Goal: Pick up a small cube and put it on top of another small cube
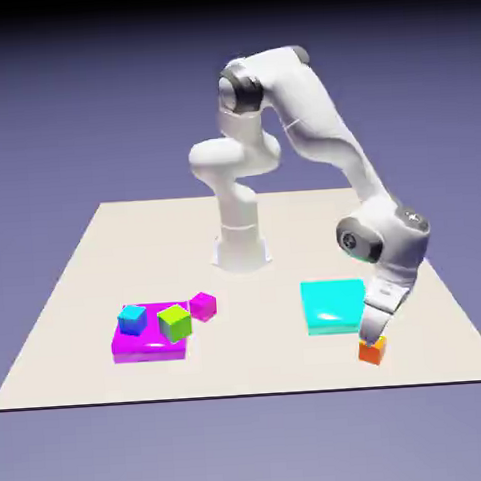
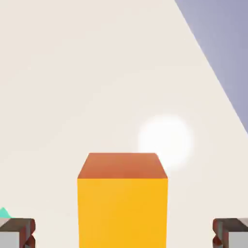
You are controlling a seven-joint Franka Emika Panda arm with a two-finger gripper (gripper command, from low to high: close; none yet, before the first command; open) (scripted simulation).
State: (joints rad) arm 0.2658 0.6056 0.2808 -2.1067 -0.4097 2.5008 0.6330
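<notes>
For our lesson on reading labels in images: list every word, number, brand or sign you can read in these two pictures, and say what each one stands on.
None: no readable text shows in either view.
The small orange cube, the cyan slab, the magenta slab, the white arm and the table are all plain, unmarked surfaces.
The claw carries no label that shows.

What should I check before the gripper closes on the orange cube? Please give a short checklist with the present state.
1. Small orange cube lies between the fingertips: ok.
2. Gripper is open, with a gap on both sides of the cube: ok.
3. Cube rests on the table, apart from the cyan slab: ok.
4. Fingers low enough on the cube: cannot tell.
5. Small magenta cube stands free as a possible target: ok.
</notes>
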